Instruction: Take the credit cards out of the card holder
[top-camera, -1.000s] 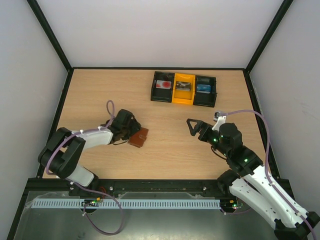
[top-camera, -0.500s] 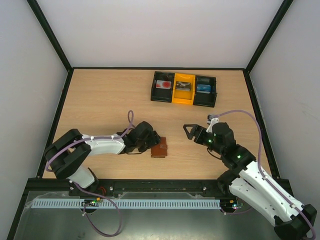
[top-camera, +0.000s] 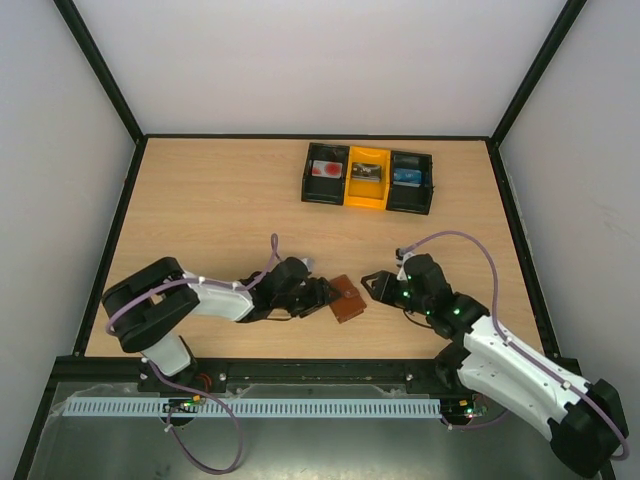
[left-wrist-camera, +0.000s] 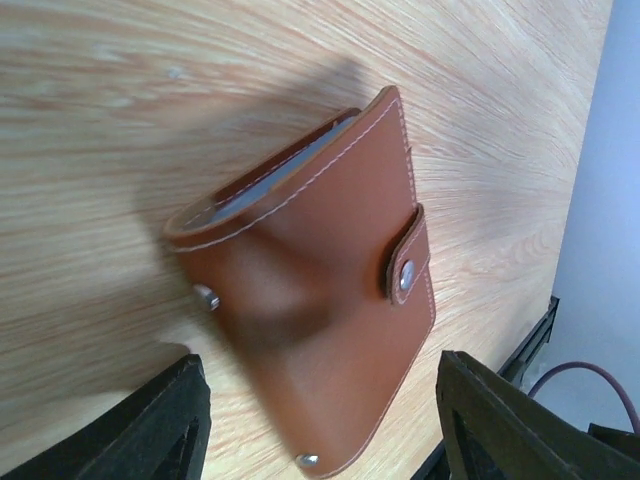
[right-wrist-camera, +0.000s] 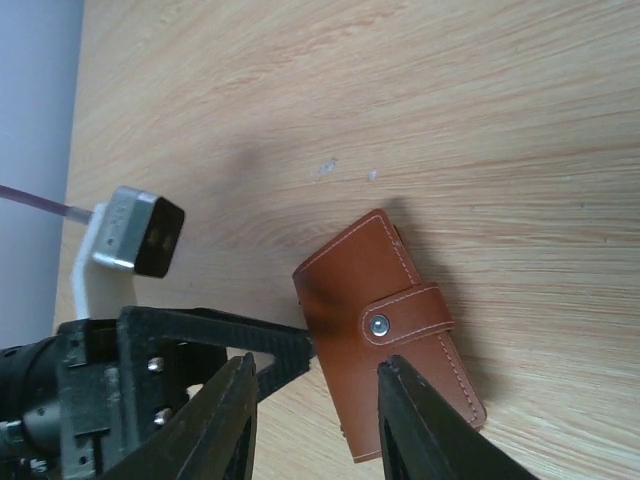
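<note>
The brown leather card holder (top-camera: 348, 298) lies near the table's front middle, its snap tab fastened (left-wrist-camera: 405, 272) (right-wrist-camera: 385, 340). A pale sleeve edge (left-wrist-camera: 270, 180) shows at its open side. My left gripper (top-camera: 322, 297) (left-wrist-camera: 320, 385) is open; the holder's near corner sits between its fingers with gaps on both sides, and one finger touches its left edge in the right wrist view. My right gripper (top-camera: 372, 284) (right-wrist-camera: 315, 375) hovers at the holder's right, jaws apart, both fingertips short of the leather. Credit cards lie in the tray: red-and-white (top-camera: 326, 169), grey (top-camera: 366, 172), bluish (top-camera: 405, 176).
The black-and-yellow three-compartment tray (top-camera: 432, 183) stands at the back centre-right. Black frame rails run along the table's edges, with the front rail (top-camera: 300, 365) just below both grippers. The two arms face each other closely.
My left gripper moved right across the table, bringing the card holder from the left to the front middle. The right arm came forward and left toward it, and its jaws narrowed.
</note>
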